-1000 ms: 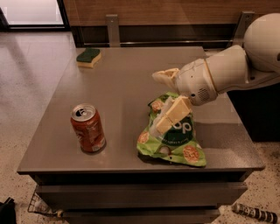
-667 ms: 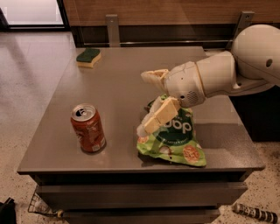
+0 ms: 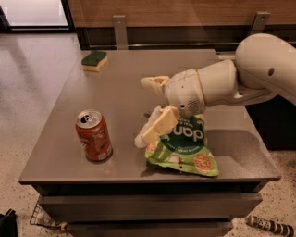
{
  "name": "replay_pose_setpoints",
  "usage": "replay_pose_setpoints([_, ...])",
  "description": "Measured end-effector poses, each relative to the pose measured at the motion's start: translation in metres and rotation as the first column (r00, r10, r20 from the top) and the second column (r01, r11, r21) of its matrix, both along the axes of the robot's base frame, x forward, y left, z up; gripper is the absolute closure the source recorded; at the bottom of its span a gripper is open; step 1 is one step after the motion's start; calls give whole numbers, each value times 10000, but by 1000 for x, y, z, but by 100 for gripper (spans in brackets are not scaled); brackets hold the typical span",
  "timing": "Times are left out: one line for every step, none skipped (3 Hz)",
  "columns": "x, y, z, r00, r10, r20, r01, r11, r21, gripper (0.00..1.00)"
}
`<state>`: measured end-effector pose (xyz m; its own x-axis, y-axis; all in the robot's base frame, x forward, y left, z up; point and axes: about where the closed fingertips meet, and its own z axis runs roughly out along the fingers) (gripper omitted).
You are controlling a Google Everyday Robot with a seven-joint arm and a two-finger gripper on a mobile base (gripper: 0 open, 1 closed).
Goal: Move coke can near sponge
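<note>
In my single camera view I look down on the grey worktop (image 3: 115, 99) from its near side. The can (image 3: 94, 135) stands upright close to the near-left corner, with its silver top and pull tab facing up, and nothing touches it. The sponge (image 3: 94, 60) lies flat at the far-left edge, green layer over yellow foam. It is well apart from the can, with bare worktop between the two.

The arm (image 3: 249, 74) reaches in from the right, above the worktop. The gripper (image 3: 142, 111) hangs over about the middle of the worktop, pointing left. It is to the right of the can and clear of it, and well nearer than the sponge. Its fingers (image 3: 161, 123) are spread wide, one higher and farther, the other lower and nearer, and I see nothing between them. The lower finger overlaps the far-left part of the bag (image 3: 185, 149); I cannot tell from here whether it touches it.

The bag is green with white lettering and lies flat by the near edge, right of the can with a gap between them. Its far part is hidden under the wrist.

Past the far edge runs a wood-panelled wall (image 3: 185, 11), and speckled floor (image 3: 32, 69) shows on the left.
</note>
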<state>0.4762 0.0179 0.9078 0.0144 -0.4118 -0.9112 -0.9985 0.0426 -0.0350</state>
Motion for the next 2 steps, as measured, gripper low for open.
replay_pose_setpoints([0, 31, 1, 9984, 438, 359, -462, 9965, 695, 0])
replay_pose_setpoints([-3, 57, 5, 9933, 841, 789, -934, 9881, 1224, 0])
